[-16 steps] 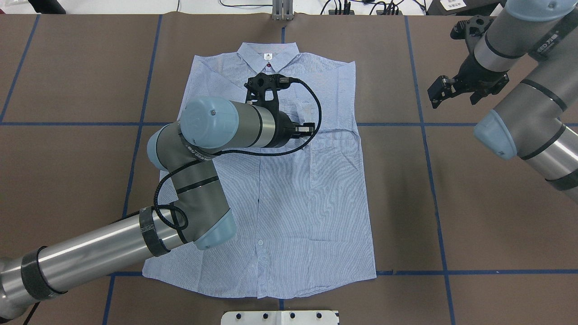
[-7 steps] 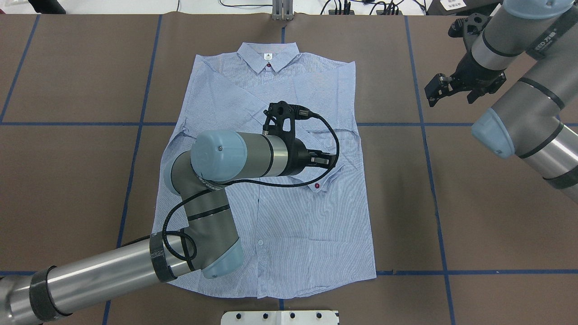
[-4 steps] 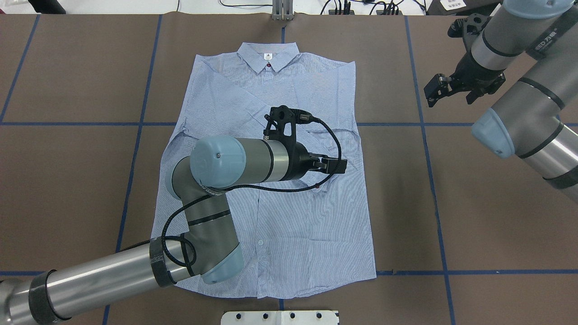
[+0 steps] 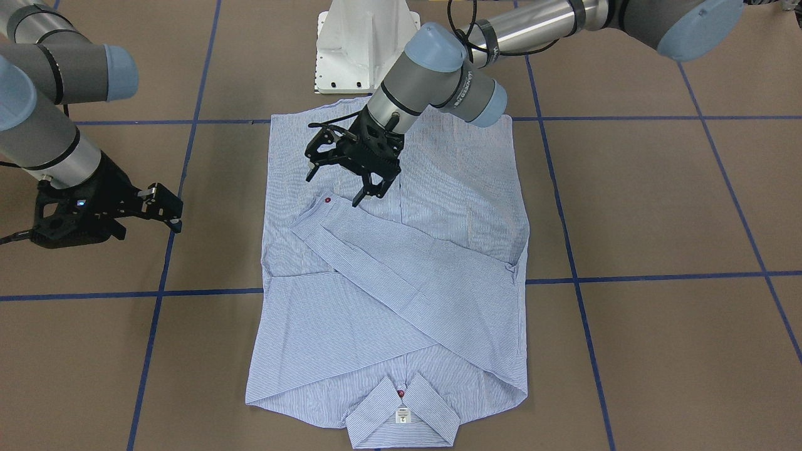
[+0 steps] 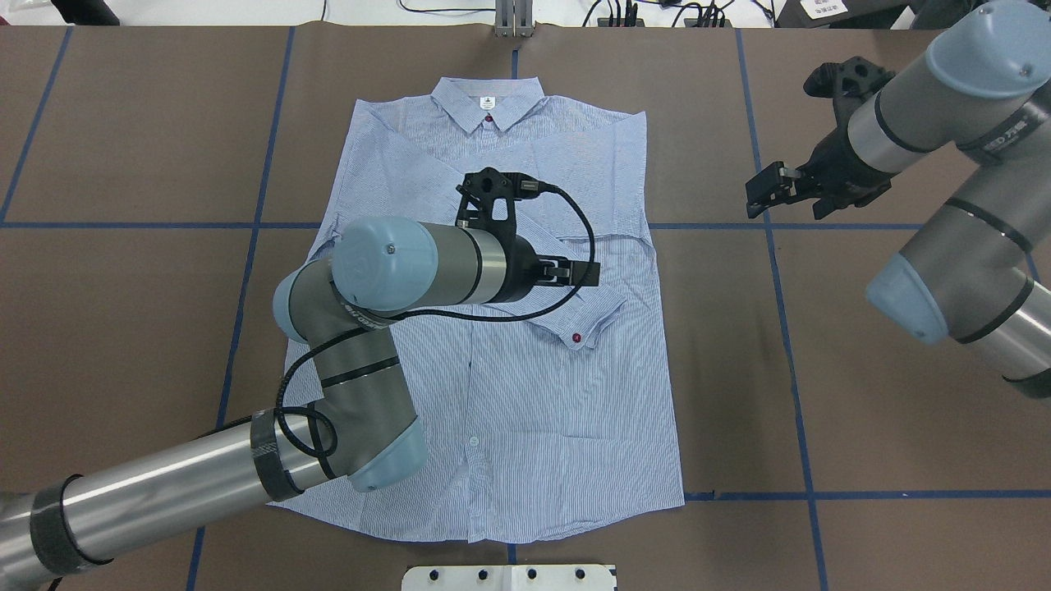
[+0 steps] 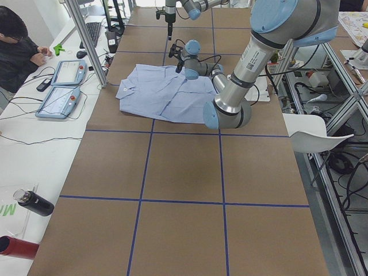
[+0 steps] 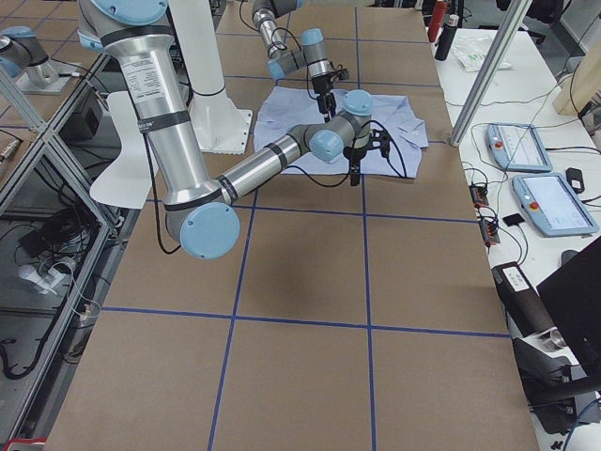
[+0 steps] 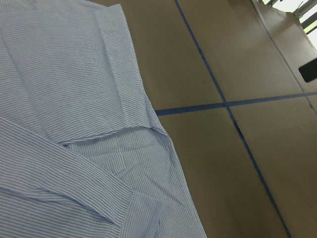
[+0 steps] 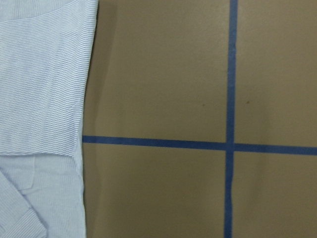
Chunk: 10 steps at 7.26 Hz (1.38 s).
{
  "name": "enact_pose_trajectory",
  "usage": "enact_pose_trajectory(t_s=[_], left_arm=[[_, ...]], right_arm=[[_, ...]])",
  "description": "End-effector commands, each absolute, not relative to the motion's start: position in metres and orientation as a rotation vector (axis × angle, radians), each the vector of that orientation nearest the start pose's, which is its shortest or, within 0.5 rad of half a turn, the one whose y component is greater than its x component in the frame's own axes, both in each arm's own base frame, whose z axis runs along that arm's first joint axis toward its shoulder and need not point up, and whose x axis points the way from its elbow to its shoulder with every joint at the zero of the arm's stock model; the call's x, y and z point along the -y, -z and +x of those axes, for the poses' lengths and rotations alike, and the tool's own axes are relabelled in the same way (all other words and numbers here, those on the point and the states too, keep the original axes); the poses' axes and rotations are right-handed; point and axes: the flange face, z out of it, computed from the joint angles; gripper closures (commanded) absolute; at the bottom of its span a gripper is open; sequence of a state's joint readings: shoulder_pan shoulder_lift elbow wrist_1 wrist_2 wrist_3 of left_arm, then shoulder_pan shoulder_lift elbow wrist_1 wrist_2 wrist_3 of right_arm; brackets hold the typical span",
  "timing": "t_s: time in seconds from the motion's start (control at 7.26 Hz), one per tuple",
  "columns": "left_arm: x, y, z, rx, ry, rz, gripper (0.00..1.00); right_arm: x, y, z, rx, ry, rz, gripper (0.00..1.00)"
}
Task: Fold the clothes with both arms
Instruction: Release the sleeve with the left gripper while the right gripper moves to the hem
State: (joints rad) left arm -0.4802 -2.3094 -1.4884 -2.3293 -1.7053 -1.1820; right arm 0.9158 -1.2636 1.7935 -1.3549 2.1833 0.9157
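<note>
Shirt lies flat and buttoned in the middle of the table in the front view, collar nearest the camera. One sleeve is folded slantwise across the chest. The left gripper hangs just beside the cuff, jaws wide and empty. The right gripper is off the shirt's side, over bare table, jaws spread, holding nothing.

From overhead, the collar points away. The left gripper sits over the chest, just beyond the red-buttoned cuff. The right gripper is well apart from the shirt.

In both side views the shirt lies far up the table, and the grippers are too small to judge. A person sits at a side bench.

The left wrist view shows the shirt's side edge and a folded layer beside blue tape. The right wrist view shows only the shirt's edge and a tape cross.
</note>
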Motion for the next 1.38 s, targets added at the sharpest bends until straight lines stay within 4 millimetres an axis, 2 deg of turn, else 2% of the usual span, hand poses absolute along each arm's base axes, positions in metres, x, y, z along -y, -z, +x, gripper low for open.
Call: enact_pose_trajectory(t_s=[0.0,0.14,0.28,0.55,0.69,0.96,1.24], left_arm=[[0.439,-0.216,0.515,-1.263,-0.005,0.442,0.0],[0.439,-0.235,0.487,-1.247,0.002,0.428,0.0],[0.435,-0.246,0.469,-1.22,0.013,0.419,0.0],[0.43,-0.23,0.425,-1.105,0.022,0.36,0.0],[0.416,-0.231,0.406,-1.096,0.019,0.357,0.0],[0.411,-0.249,0.396,-1.072,0.025,0.343,0.0],[0.409,-0.245,0.393,-1.082,0.026,0.347,0.0]], right_arm=[[0.474,-0.339,-0.341,0.998,-0.033,0.049,0.0],[0.444,-0.336,-0.349,1.007,-0.022,0.026,0.0],[0.422,-0.335,-0.359,1.007,-0.021,0.004,0.0],[0.367,-0.327,-0.409,0.983,-0.038,-0.008,0.0],[0.341,-0.332,-0.429,0.962,-0.024,-0.016,0.0],[0.296,-0.34,-0.462,0.933,-0.008,-0.044,0.0],[0.263,-0.342,-0.485,0.911,0.015,-0.038,0.0]])
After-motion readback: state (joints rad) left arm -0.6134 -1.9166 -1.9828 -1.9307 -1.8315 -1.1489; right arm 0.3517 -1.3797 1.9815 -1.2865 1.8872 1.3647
